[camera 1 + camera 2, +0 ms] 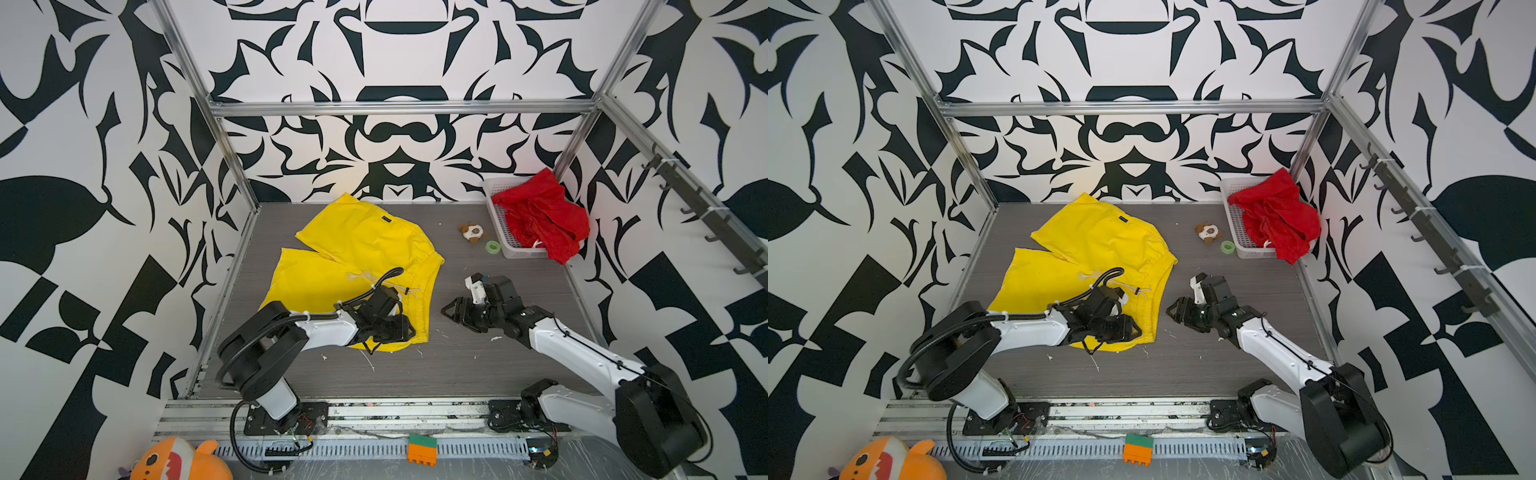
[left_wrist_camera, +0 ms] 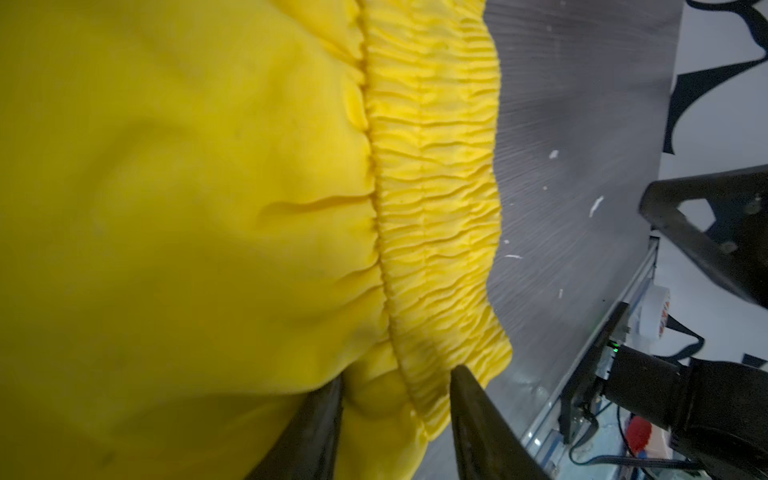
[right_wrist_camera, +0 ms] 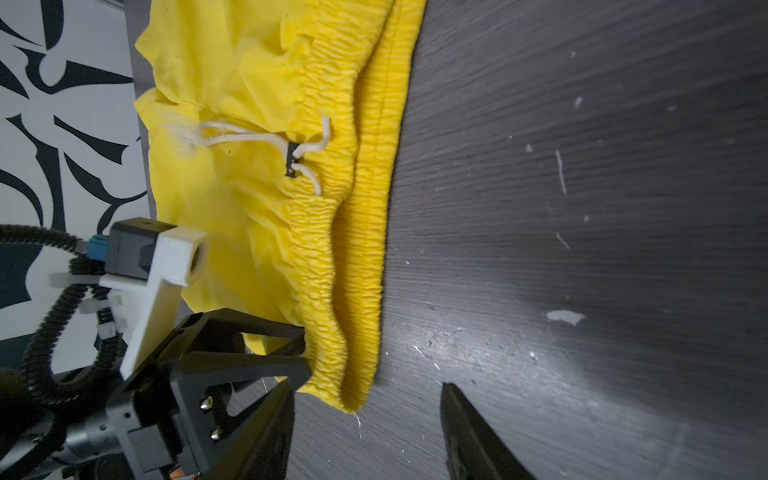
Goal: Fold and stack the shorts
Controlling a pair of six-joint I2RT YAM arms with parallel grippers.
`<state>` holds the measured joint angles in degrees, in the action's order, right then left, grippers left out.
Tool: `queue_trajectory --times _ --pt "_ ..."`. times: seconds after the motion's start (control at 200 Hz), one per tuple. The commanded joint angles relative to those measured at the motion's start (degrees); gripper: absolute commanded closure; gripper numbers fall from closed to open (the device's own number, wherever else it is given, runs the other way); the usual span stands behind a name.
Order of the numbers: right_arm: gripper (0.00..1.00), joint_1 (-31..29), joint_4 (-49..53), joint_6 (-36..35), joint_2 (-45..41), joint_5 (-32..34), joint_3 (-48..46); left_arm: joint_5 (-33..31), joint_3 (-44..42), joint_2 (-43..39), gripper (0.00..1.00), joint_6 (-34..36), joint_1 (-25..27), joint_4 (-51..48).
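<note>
The left claw (image 2: 397, 374) sits at the near corner of the yellow shorts (image 1: 365, 245). Its two fingers (image 2: 478, 415) straddle the gathered waistband (image 2: 432, 187) with a fold of cloth between them. I cannot tell whether they pinch the cloth or only bracket it. The right claw (image 3: 365, 384) is released, its fingers spread wide with nothing in them. It hangs low over the bare table (image 3: 582, 208), just beside the waistband's corner.

The yellow shorts lie spread on the middle-left of the table, legs toward the left and back and waistband toward the right arm. A white drawstring (image 3: 249, 135) lies loose on top, and a small dark label (image 1: 386, 219) shows near the back.

Well apart, in the far right corner, the red shorts (image 1: 544, 216) are heaped in a white basket (image 1: 498, 224) and spill over its right rim. A plush toy (image 1: 472, 232) and a green ring (image 1: 493, 246) sit just left of the basket.
</note>
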<state>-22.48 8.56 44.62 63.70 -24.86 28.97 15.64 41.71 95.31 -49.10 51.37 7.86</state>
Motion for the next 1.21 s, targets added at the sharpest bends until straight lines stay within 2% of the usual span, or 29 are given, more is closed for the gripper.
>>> queue_trajectory --times 0.0,0.125,0.265,0.41,0.505,0.685,0.77,0.95,1.07,1.2 --pt "0.39 0.6 -0.5 2.6 -3.3 -0.5 -2.2 2.6 3.7 7.2 0.54 -2.0 2.9 5.1" --pt "0.38 2.2 1.5 2.4 -7.7 0.1 -5.2 3.7 8.0 12.2 0.54 -4.4 3.9 10.4" --pt "0.36 7.2 2.4 1.9 -10.1 -2.0 -7.4 2.5 8.9 9.9 0.51 -2.9 3.8 9.5" --pt "0.35 9.1 2.4 1.2 -5.2 -4.0 -7.3 -1.8 6.9 3.0 0.5 0.3 3.7 3.4" --pt "0.35 9.1 -0.9 3.5 -1.2 -6.7 -7.6 -4.8 4.5 -0.9 0.5 1.0 3.5 1.0" --pt "0.35 9.0 -3.0 5.0 0.0 -7.5 -7.9 -5.4 2.5 -2.2 0.5 2.9 3.1 1.0" --pt "0.35 9.0 -2.7 5.0 -1.0 -7.2 -8.1 -4.7 4.1 -1.2 0.49 8.0 3.7 0.7" --pt "0.35 11.1 -1.7 3.6 -3.3 -6.0 -7.7 -9.3 8.6 -0.5 0.46 29.6 7.4 -3.0" --pt "0.35 12.7 -1.5 4.4 -6.6 -4.1 -8.4 -12.0 11.8 0.2 0.44 40.4 7.8 -6.3" --pt "0.35 13.7 -0.4 4.9 -9.1 -4.1 -8.8 -12.3 13.4 2.3 0.43 52.9 8.5 -8.3"
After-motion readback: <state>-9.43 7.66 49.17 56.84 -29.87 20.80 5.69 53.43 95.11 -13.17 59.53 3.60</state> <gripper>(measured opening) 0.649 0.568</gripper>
